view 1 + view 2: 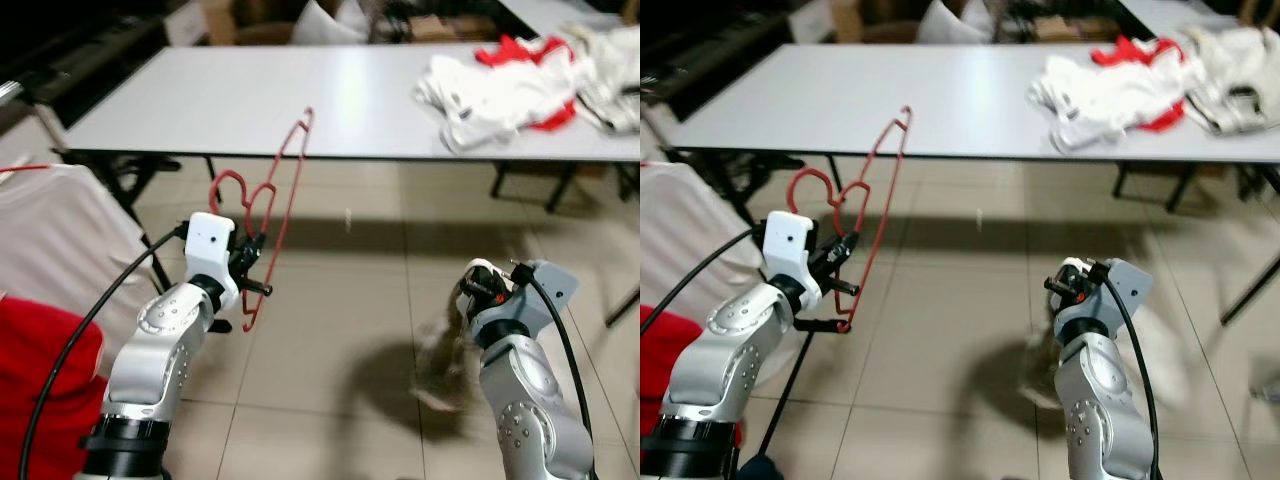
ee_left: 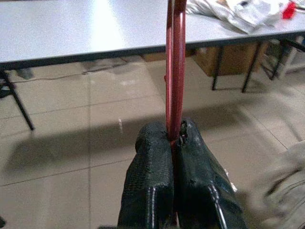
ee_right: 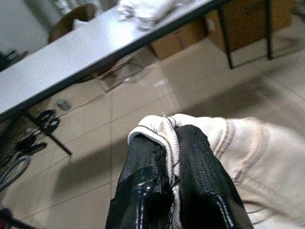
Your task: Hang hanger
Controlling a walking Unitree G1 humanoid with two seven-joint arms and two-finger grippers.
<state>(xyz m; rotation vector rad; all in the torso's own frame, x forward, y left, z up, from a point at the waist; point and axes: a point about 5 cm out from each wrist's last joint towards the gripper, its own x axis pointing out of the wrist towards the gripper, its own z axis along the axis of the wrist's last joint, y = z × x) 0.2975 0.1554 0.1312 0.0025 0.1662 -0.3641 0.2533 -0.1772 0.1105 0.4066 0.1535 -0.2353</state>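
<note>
A red wire hanger stands nearly upright in the air in front of the grey table, its hook curling to the left. My left gripper is shut on its lower part; the wrist view shows the red wire pinched between both black fingers. My right gripper is low on the right, shut on the edge of a cream garment that hangs blurred below it.
The long grey table spans the back, with a heap of white and red clothes on its right end. Clothes on a rack, white and red, fill the left edge. Tiled floor lies between.
</note>
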